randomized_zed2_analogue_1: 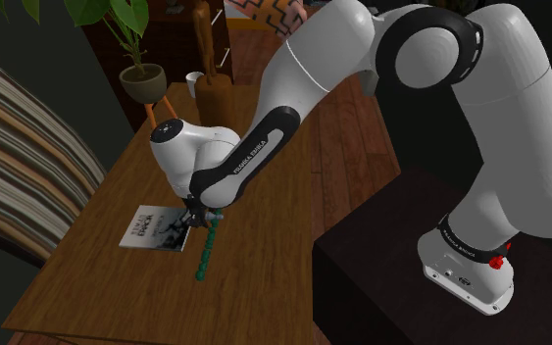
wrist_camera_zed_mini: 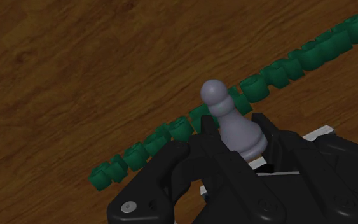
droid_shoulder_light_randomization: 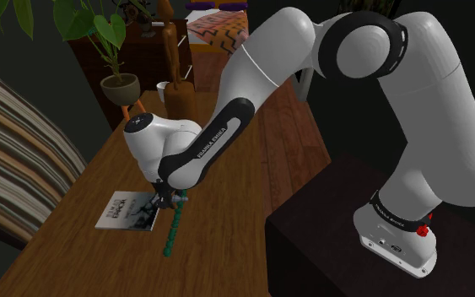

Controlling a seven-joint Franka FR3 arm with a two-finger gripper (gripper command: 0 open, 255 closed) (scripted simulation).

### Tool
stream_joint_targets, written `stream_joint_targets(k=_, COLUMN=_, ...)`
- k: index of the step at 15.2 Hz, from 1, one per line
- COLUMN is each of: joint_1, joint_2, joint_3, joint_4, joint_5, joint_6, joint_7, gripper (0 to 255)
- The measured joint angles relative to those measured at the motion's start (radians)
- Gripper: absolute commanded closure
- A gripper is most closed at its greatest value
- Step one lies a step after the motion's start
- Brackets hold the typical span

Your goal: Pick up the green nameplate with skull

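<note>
The green nameplate [droid_shoulder_light_randomization: 170, 231] [randomized_zed2_analogue_1: 204, 255] is a thin strip of raised green letters [wrist_camera_zed_mini: 298, 58] lying flat on the wooden table [droid_shoulder_light_randomization: 227, 245]. A grey pawn-shaped figure [wrist_camera_zed_mini: 233, 124] is held sideways over it. My gripper [droid_shoulder_light_randomization: 173, 202] [randomized_zed2_analogue_1: 206, 221] [wrist_camera_zed_mini: 234, 130] is lowered onto the strip's far end, beside a booklet. In the wrist view the black fingers [wrist_camera_zed_mini: 203, 127] press against both sides of the grey figure, shut on it. The strip still rests on the wood.
A black-and-white booklet [droid_shoulder_light_randomization: 127, 211] [randomized_zed2_analogue_1: 154, 227] lies just beside the gripper, towards the shoulder view's left. A potted plant [droid_shoulder_light_randomization: 120, 87], white mug [droid_shoulder_light_randomization: 161, 91] and wooden vase [droid_shoulder_light_randomization: 179, 89] stand at the far end. A striped chair [droid_shoulder_light_randomization: 16, 143] flanks the table.
</note>
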Motion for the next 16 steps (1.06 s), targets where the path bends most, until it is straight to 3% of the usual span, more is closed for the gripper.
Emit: stream_joint_targets(k=16, joint_1=-0.030, joint_2=-0.131, joint_3=0.044, joint_4=-0.011, joint_5=0.053, joint_6=-0.118, joint_7=-0.034, gripper=255)
